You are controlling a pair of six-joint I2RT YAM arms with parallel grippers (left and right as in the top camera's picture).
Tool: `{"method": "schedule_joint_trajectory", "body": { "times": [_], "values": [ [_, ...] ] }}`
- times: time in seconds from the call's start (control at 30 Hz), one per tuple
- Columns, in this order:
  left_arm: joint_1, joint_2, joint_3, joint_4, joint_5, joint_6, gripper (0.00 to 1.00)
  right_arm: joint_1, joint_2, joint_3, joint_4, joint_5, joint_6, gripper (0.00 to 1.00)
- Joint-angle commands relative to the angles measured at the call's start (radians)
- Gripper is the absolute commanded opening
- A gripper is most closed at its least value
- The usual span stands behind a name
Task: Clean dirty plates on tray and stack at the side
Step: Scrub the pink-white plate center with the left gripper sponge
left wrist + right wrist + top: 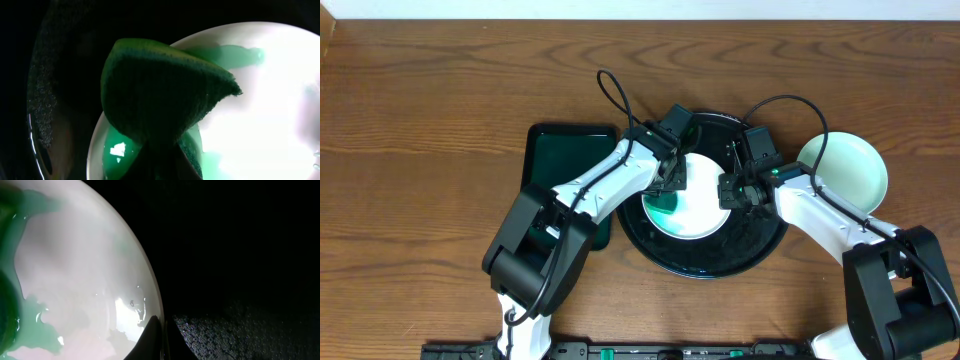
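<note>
Left gripper (667,183): closed on the green sponge (165,95). My own fingers are lost in the dark under it, but the sponge is folded and pinched from below. Its scouring face is pressed to the left part of the white plate (702,208).

Right gripper (731,190): at the plate's right rim. The right wrist view shows a dark fingertip (152,330) lying across the rim edge, so I judge the jaws are nipped on the rim to steady it.

The white plate sits inside the black tray (760,243), left of its centre. One mint-green plate (845,170) rests on the table (420,100) just right of the tray, partly under my right arm. I cannot find the third plate. The dark green tray (560,150) lies left of the black one.

Step in hand, as I read it: scrubbing the white plate.
- Green smear (227,54) runs along the far rim and pools wet beneath the sponge. Work the sponge from the rim inward so the wet film is gathered, not spread.
- Press flat and lightly. A hard push could tip the plate or slide it on the glossy tray.
- Hold the right-hand pinch firm and low, and stop the sponge short of that finger.
- Check the rim under the sponge before lifting off.
</note>
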Motion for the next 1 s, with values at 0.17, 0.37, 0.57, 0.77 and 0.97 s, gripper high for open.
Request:
{"method": "schedule_joint_trajectory", "body": {
  "times": [0.17, 0.37, 0.57, 0.77, 0.97],
  "values": [
    [0.000, 0.023, -0.045, -0.022, 0.035, -0.023, 0.07, 0.012, 0.006, -0.008, 0.017, -0.033, -0.016, 0.01],
    [-0.002, 0.023, -0.051, -0.024, 0.082, -0.023, 0.07, 0.012, 0.006, -0.008, 0.017, -0.034, -0.018, 0.01],
    [-0.003, 0.023, -0.071, -0.019, 0.081, -0.023, 0.07, 0.013, 0.006, -0.008, 0.021, -0.051, -0.044, 0.01],
    [-0.003, 0.023, -0.133, 0.042, 0.082, -0.024, 0.07, 0.013, 0.006, -0.008, 0.024, -0.052, -0.051, 0.01],
    [-0.003, 0.023, -0.146, 0.033, 0.170, -0.023, 0.07, 0.013, 0.006, -0.008, 0.025, -0.051, -0.050, 0.01]
  ]
}}
